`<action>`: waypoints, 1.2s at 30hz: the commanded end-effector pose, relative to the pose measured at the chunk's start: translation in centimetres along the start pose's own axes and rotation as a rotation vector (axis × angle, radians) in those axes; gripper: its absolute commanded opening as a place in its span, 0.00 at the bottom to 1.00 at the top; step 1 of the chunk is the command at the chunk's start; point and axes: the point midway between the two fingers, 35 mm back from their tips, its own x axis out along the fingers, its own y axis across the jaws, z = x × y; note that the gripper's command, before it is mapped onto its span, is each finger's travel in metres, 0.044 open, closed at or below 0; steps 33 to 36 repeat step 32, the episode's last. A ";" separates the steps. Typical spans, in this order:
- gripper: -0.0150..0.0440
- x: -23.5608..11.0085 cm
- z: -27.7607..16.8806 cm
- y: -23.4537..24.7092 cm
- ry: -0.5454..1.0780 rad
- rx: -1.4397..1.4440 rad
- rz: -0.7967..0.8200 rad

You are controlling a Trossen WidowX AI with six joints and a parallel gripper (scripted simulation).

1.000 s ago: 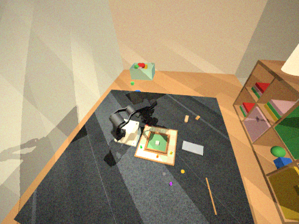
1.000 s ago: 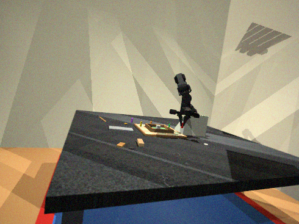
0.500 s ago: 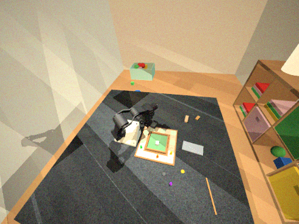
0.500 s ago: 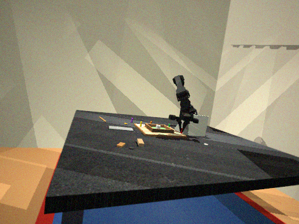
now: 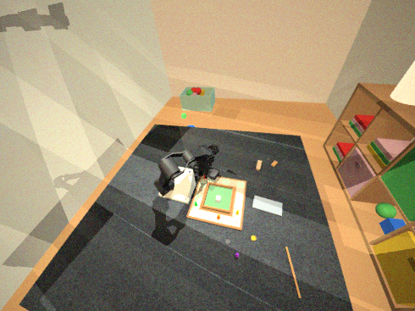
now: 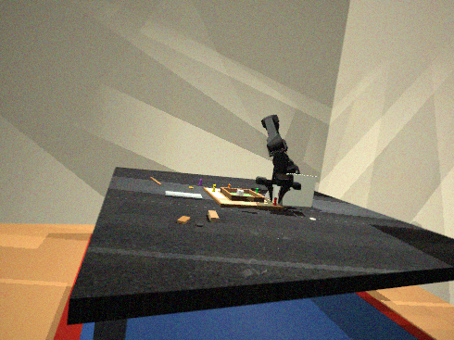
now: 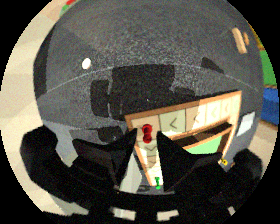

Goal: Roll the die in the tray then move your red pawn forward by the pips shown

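My gripper [image 5: 207, 174] [image 6: 277, 197] [image 7: 146, 132] is low over the near-robot corner of the wooden game board [image 5: 237, 222] [image 6: 221, 200]. Its fingers stand apart on either side of the red pawn [image 7: 148, 130] [image 6: 275, 202], which stands upright on a board square. The white die [image 5: 218, 198] [image 6: 241, 192] lies inside the green-floored tray [image 5: 204, 197] in the board's middle; I cannot read its pips. A green pawn [image 5: 196, 203] [image 7: 158, 183], an orange pawn [image 5: 218, 217] and a yellow pawn [image 5: 237, 212] stand on other edge squares.
The arm's white base box [image 5: 182, 186] [image 6: 298, 190] is next to the board. A white flat slab [image 5: 267, 205], two wooden blocks [image 5: 258, 164] [image 5: 274, 163], a thin stick [image 5: 293, 272] and small yellow [image 5: 253, 237] and purple [image 5: 237, 255] pieces lie around.
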 end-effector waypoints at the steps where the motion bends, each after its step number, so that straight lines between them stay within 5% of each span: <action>1: 0.65 0.0 0.0 0.0 0.000 0.001 0.000; 9: 1.00 -5.0 0.1 0.0 0.002 -0.008 -0.001; 12: 1.00 -5.6 -0.4 -0.3 0.003 0.057 -0.001; 24: 1.00 -13.3 -10.2 -4.5 0.007 1.181 -0.006; 36: 1.00 -12.4 -9.0 -4.0 0.014 1.047 -0.002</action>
